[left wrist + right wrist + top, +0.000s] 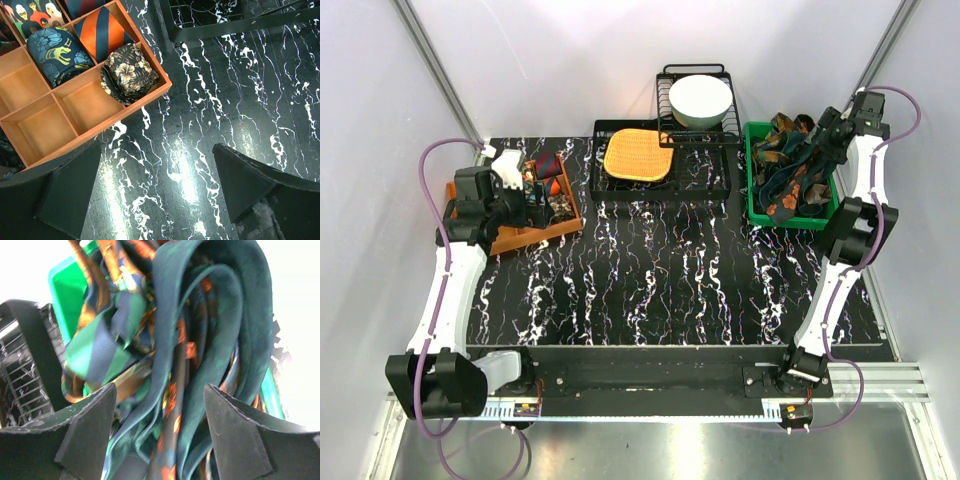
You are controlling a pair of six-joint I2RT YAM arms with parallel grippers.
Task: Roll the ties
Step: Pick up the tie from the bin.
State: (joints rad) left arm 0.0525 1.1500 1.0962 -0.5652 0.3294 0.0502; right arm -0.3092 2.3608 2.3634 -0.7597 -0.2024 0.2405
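Several loose ties [790,178] lie tangled in a green bin [757,213] at the back right. My right gripper [823,138] hovers open just over them. In the right wrist view its jaws [162,440] stand wide on either side of a plain dark teal tie [222,315] and a navy tie with orange spots [186,390]; a green and blue striped tie [95,351] lies to the left. Rolled ties [548,170] sit in an orange compartment box [530,236] at the left. My left gripper [525,197] is open and empty over the table beside it [160,197].
The left wrist view shows rolled coils: floral black [131,72], orange-navy striped [102,32], navy floral [57,52]; front compartments [42,130] are bare. A black tray [612,186] holds an orange woven mat [638,155]. A wire rack [665,90] holds a white bowl [700,100].
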